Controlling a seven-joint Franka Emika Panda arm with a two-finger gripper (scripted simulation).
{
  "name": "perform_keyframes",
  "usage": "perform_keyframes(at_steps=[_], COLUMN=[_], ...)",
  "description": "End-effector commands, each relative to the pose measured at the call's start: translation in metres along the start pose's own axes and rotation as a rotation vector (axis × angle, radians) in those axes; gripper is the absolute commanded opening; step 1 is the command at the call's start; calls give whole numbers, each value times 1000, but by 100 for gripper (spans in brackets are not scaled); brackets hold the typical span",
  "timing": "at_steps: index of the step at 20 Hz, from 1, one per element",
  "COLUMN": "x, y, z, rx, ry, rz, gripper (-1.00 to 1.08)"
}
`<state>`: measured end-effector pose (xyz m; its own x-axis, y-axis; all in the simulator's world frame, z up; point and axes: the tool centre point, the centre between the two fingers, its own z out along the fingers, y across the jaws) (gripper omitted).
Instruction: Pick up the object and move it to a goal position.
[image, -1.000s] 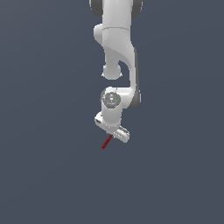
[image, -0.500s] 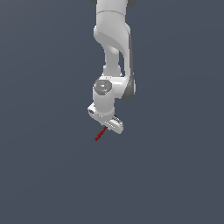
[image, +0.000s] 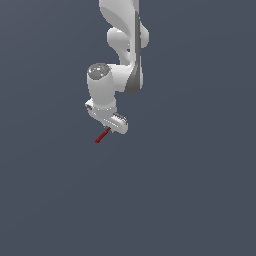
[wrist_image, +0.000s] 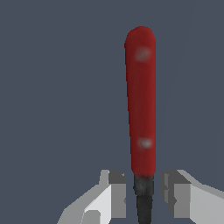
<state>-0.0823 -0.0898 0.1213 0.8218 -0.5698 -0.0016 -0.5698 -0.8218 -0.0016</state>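
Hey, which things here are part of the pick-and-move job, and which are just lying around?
Part of the job:
- red-handled tool, dark metal end between the fingers
- gripper, holding it

Just lying about:
- nothing else visible; only a plain dark background in both views

Ext. cam sits well back, facing the arm (image: 122, 60) vs. a plain dark-grey backdrop, whole lower arm in frame. Wrist cam sits v. close behind the gripper (wrist_image: 143, 194), looking out along the fingers (wrist_image: 111, 192). Both views share the gripper (image: 111, 126) and the red-handled tool (wrist_image: 141, 100) (image: 101, 136) it holds.
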Motion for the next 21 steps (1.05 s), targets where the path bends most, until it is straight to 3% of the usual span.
perform_keyframes(at_steps=[1,11,21], x=[-3,-7,-6], y=[19,69,78], z=[-17,-63,-73], rx=[1,0,-2], ry=[0,1,2], rz=[0,-1,-2], gripper=[-100,-100,-100])
